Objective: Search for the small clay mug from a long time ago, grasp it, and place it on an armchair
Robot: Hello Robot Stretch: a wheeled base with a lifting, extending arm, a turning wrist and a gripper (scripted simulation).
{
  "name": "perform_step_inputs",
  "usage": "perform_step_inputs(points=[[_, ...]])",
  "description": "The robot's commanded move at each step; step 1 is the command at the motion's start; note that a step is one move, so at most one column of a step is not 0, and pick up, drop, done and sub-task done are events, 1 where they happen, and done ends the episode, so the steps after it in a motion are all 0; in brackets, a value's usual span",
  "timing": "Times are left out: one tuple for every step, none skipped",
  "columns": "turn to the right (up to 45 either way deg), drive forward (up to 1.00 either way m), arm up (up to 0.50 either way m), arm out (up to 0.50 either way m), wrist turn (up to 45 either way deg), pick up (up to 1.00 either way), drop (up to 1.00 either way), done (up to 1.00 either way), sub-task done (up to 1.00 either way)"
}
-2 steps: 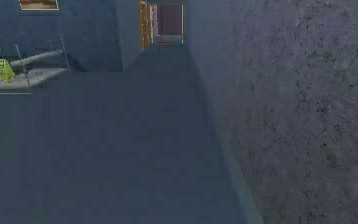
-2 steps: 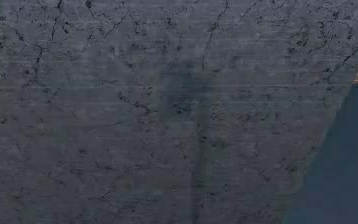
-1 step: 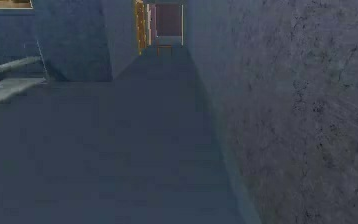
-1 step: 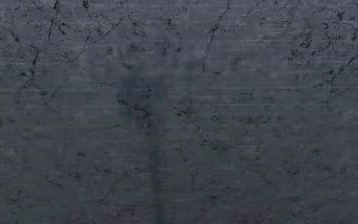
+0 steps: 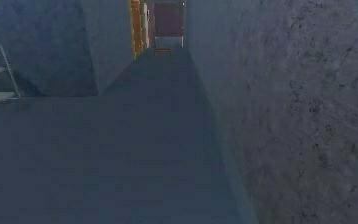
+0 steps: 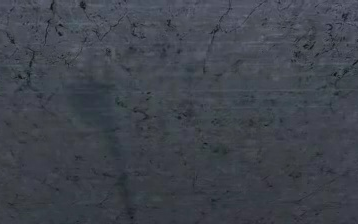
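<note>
A narrow corridor runs ahead in the forward view, its dark blue floor [image 5: 117, 150] stretching to a far doorway with an orange frame [image 5: 137, 28] and a dark red panel [image 5: 168, 18] beyond it. A dark, cracked wall [image 6: 177, 110] stands close in the arm side view.
The same rough dark wall [image 5: 297, 110] lines the forward view's right side along the whole corridor. A blue wall [image 5: 47, 50] stands at the left, with a pale railing-like piece [image 5: 2, 75] at the left edge. Free floor lies ahead down the middle.
</note>
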Motion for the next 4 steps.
perform_step_inputs(points=[[0.0, 1.00, 0.00, 0.00, 0.0, 0.00, 0.00, 0.00, 0.00], [0.0, 1.00, 0.00, 0.00, 0.0, 0.00, 0.00, 0.00, 0.00], [0.0, 1.00, 0.00, 0.00, 0.0, 0.00, 0.00, 0.00, 0.00], [0.0, 1.00, 0.00, 0.00, 0.0, 0.00, 0.00, 0.00, 0.00]])
